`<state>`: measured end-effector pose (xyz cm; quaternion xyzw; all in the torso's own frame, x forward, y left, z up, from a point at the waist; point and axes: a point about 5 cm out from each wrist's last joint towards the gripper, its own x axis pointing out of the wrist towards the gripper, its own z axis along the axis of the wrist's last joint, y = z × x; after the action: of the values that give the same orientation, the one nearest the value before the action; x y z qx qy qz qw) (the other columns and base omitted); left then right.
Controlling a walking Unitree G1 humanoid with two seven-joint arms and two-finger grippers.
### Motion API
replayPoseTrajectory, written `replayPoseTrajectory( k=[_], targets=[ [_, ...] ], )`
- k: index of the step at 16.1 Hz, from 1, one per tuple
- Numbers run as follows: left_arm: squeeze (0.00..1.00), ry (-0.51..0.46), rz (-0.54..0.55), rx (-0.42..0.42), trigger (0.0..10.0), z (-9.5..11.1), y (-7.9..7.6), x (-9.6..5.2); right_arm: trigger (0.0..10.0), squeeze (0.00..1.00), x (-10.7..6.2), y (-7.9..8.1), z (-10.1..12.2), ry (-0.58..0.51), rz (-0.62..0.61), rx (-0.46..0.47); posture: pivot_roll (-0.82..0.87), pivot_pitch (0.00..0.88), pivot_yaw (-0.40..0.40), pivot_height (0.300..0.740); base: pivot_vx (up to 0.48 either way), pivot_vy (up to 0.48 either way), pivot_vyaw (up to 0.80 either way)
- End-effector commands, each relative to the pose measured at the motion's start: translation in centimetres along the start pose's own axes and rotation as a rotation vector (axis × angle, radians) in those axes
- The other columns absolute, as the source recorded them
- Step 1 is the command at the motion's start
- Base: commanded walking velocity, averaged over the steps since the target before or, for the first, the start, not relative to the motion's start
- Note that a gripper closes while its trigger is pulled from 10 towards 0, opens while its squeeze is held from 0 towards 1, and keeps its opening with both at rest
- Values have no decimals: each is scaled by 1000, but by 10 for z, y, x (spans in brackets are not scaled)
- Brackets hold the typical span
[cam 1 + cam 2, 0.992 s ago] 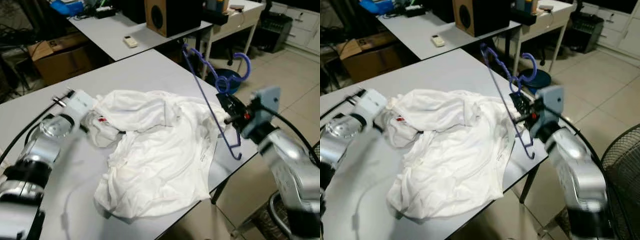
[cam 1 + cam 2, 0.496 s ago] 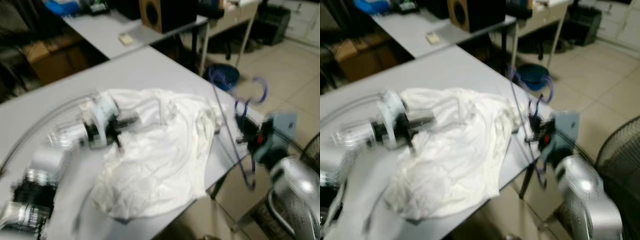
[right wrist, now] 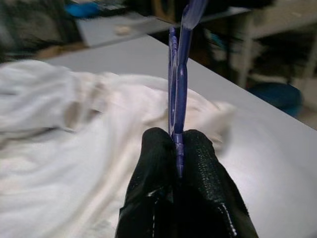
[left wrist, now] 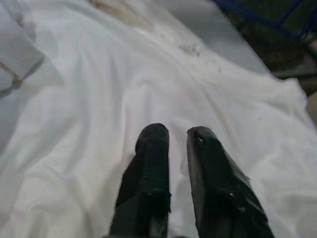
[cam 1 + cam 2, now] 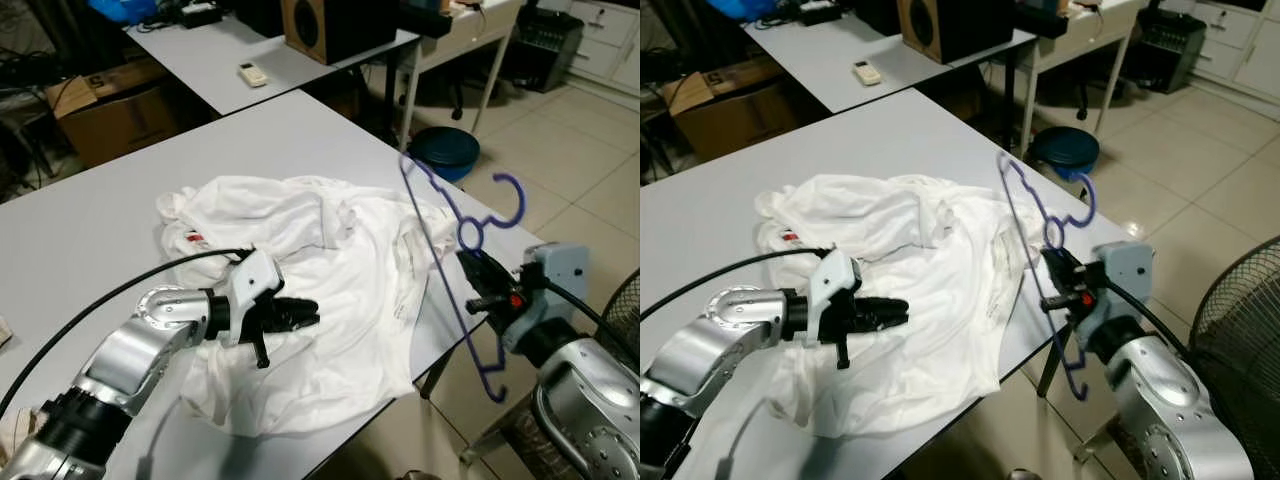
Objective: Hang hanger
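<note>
A purple wire hanger (image 5: 519, 203) stands upright off the table's right edge, beside a crumpled white shirt (image 5: 340, 270) spread on the grey table (image 5: 100, 220). My right gripper (image 5: 478, 285) is shut on the hanger near the base of its hook; in the right wrist view the hanger (image 3: 177, 74) rises from between the two black fingers (image 3: 153, 163). My left gripper (image 5: 300, 315) lies low over the middle of the shirt, pointing right. In the left wrist view its fingers (image 4: 153, 148) are almost together with nothing between them, resting over white cloth (image 4: 74, 124).
A blue bin (image 5: 445, 150) sits on the tiled floor past the table's far right corner. A black fan grille (image 5: 1240, 330) stands at the right. Behind are a second table with a remote (image 5: 253, 73), a speaker (image 5: 320, 25) and a cardboard box (image 5: 110, 110).
My left gripper has swung from the shirt's left edge onto its middle. The right gripper, still holding the hanger, has drawn back off the table's right edge. The camera also shifted.
</note>
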<state>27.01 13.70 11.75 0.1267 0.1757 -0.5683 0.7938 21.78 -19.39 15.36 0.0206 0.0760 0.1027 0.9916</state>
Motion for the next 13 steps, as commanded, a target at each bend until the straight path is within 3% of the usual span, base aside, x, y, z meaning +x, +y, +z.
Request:
replayPoseTrajectory(
  k=[1,4,5,6,9,10,11,13],
  targets=[
    [1000,40,0,27,10000,-2,0,3,10000,0,-7,-11,-8,55,-109,-21,-165,52,118,740,0,0,0],
    [1000,93,26,81,10000,-12,-3,11,10000,0,-16,-9,-15,89,-126,-103,-210,64,119,740,0,0,0],
    [231,145,39,129,10000,-19,-3,14,10000,0,-19,-8,-16,93,-117,-109,-213,66,117,740,0,0,0],
    [0,167,40,146,10000,-23,-4,14,10000,0,-20,-7,-16,95,-113,-114,-223,69,113,740,0,0,0],
    [0,202,51,158,10000,-32,-6,13,10000,0,-22,-6,-13,88,-100,-119,-241,73,102,740,0,0,0],
    [0,230,47,160,8627,-38,-7,12,10000,0,-21,-3,-9,84,-65,-145,-246,74,94,740,0,0,0],
    [0,221,60,160,0,-39,-6,14,10000,0,-20,-3,-7,72,-51,-160,-248,74,93,740,0,0,0],
    [0,220,55,167,0,-40,-7,16,10000,0,-19,-3,-3,60,-46,-164,-252,71,95,740,0,0,0]
  ],
)
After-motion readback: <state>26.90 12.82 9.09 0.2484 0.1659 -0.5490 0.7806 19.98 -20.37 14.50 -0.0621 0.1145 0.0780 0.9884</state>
